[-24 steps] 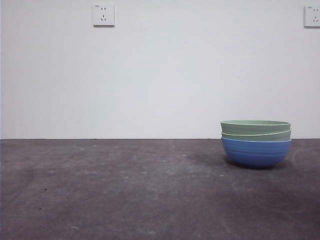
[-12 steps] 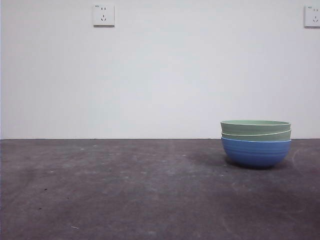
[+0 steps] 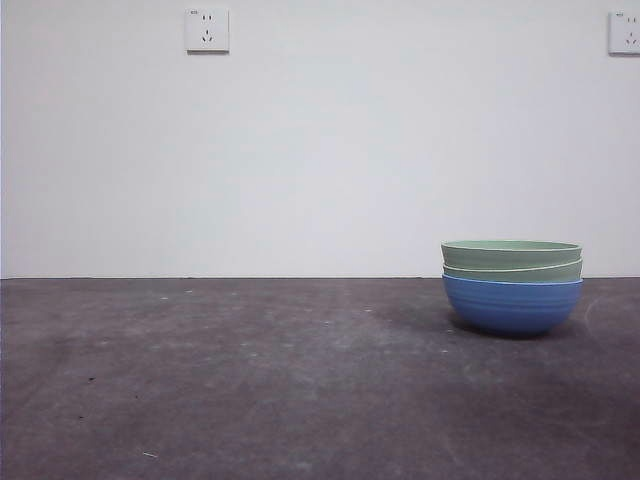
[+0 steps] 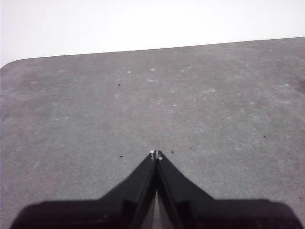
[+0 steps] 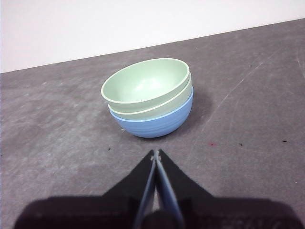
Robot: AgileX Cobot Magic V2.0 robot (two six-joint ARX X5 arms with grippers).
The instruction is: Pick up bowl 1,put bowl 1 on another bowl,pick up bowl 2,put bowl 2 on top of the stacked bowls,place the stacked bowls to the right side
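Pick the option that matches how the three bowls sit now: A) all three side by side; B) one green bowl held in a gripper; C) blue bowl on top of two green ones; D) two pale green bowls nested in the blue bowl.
D: the two pale green bowls sit nested inside the blue bowl.

The stacked bowls (image 3: 512,286) are set upright at the table's right side: two pale green bowls nested inside the blue bowl (image 3: 512,305).

Left hand (image 4: 156,154), right hand (image 5: 156,152): matte black, wedge-shaped jaws tapering to points.
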